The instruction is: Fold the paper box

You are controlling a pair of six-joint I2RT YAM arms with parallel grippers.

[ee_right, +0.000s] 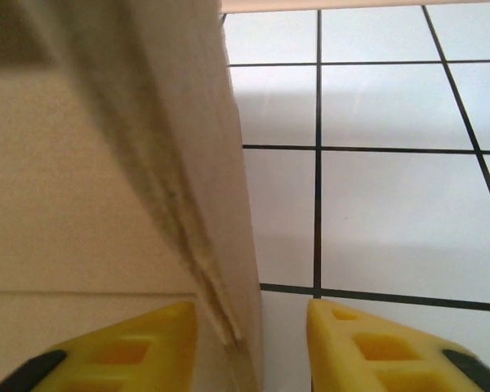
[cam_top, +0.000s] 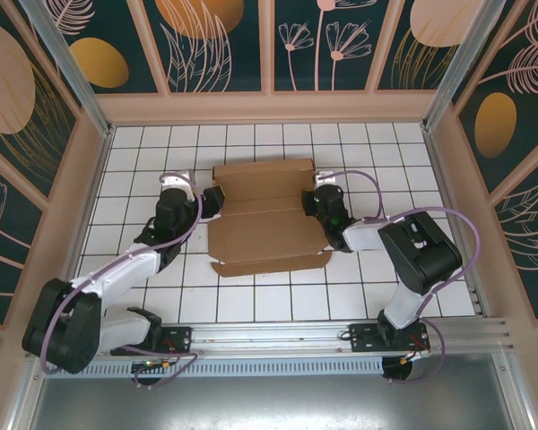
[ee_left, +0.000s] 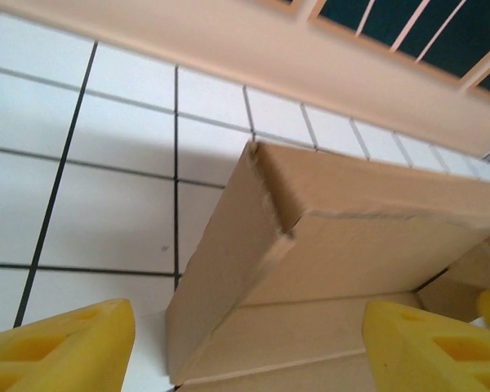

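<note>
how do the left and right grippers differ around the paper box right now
The left gripper stands wider open than the right gripper. The left gripper is at the left side of the paper box, facing a raised flap's corner. The right gripper is at the box's right side, straddling the thin edge of an upright flap. Both have yellow fingers and are open, and neither is clamped on the cardboard.

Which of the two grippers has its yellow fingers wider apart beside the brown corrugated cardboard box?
The left gripper: its fingers flank a wide corner of the brown cardboard box; the right gripper leaves a narrow gap around one flap edge.
</note>
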